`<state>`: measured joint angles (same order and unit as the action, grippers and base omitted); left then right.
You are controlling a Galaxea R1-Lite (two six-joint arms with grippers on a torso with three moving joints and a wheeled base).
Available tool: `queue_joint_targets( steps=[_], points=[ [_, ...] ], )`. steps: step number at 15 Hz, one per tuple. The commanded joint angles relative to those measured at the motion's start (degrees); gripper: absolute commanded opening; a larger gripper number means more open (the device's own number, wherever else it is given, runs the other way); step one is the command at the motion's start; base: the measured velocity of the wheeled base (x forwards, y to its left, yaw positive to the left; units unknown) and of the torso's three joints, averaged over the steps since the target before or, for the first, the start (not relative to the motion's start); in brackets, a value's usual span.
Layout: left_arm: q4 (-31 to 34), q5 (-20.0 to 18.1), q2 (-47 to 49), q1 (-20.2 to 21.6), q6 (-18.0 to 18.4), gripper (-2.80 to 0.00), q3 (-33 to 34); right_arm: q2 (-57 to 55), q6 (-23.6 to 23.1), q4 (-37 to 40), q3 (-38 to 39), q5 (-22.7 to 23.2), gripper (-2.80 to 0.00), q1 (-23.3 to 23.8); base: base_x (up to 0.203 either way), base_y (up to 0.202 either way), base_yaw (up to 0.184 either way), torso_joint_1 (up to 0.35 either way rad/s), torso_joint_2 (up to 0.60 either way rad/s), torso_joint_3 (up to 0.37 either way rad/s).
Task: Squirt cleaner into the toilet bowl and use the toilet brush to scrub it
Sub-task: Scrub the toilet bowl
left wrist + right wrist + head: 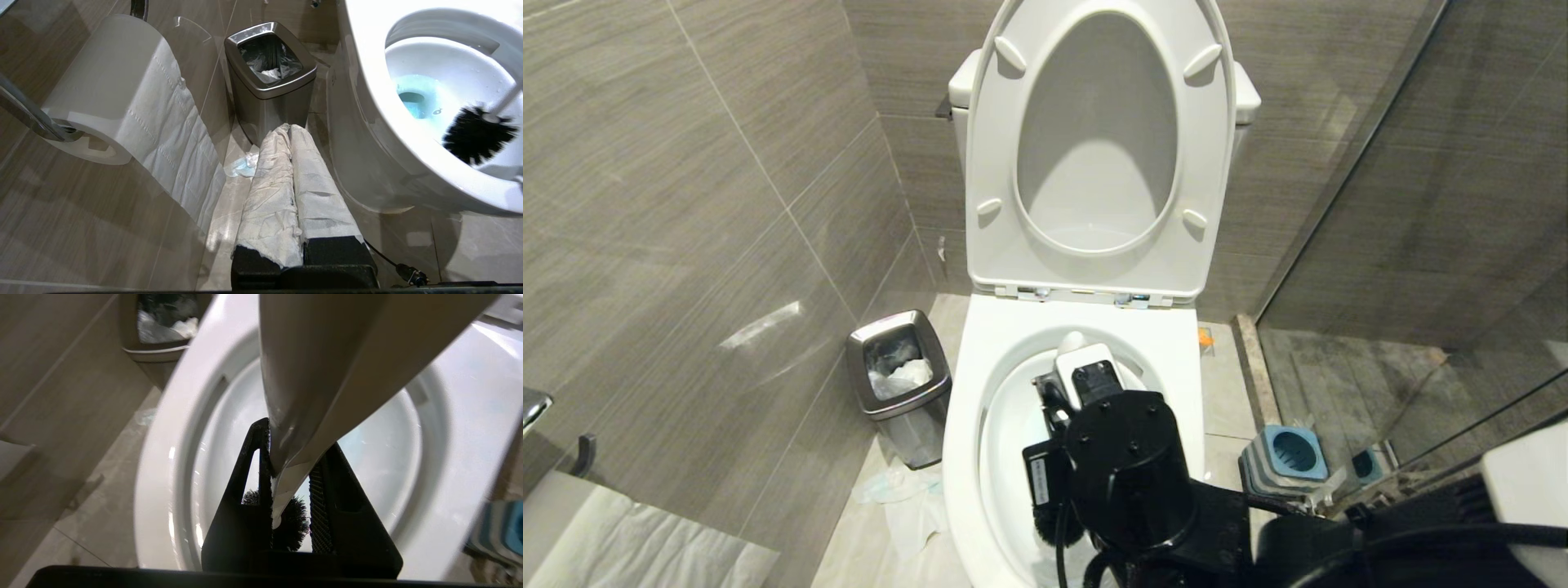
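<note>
The toilet [1168, 359] fills the middle of the head view, seat and lid [1098, 147] raised against the tank, grey tiled walls on both sides. Teal cleaner [412, 96] pools at the bottom of the basin. A steel bin [900, 384] with a bag inside stands on the floor just beside the toilet on the robot's left; a paper roll [110, 94] hangs on the wall nearer that side. A blue-and-grey holder [1286, 461] stands on the floor on the toilet's right. The right hand [290, 473] reaches over the basin, narrow and clamped on the white handle of the brush [478, 132], whose black head is down inside the basin, above the pooled cleaner and near the inner wall. The left hand [292, 139], fingers wrapped in white paper, is closed and empty, low beside the toilet, pointing toward the bin
</note>
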<state>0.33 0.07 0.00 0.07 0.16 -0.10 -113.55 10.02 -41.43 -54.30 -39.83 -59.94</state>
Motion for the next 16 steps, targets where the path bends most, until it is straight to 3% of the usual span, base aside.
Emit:
queue_joint_targets(
  steps=[1,4,8,16],
  points=[
    [0.02,0.01,0.09,0.01,0.02,-2.80,0.01,6.31,1.25,-0.29,6.85,-1.41,-2.80,0.25,0.000,0.000,0.000,0.000,0.00,0.000],
    [0.02,0.01,0.08,0.01,0.02,-2.80,0.01,9.89,3.02,-0.48,12.36,-2.41,-2.80,1.57,0.000,0.000,0.000,0.000,0.00,0.000],
    [0.02,0.01,0.09,0.01,0.02,-2.80,0.01,10.34,3.32,-0.72,12.80,-2.36,-2.80,7.04,0.000,0.000,0.000,0.000,0.00,0.000],
    [0.02,0.01,0.00,0.01,0.02,-2.80,0.01,3.26,1.99,-0.76,3.84,-2.23,-2.80,16.57,0.000,0.000,0.000,0.000,0.00,0.000]
  ],
)
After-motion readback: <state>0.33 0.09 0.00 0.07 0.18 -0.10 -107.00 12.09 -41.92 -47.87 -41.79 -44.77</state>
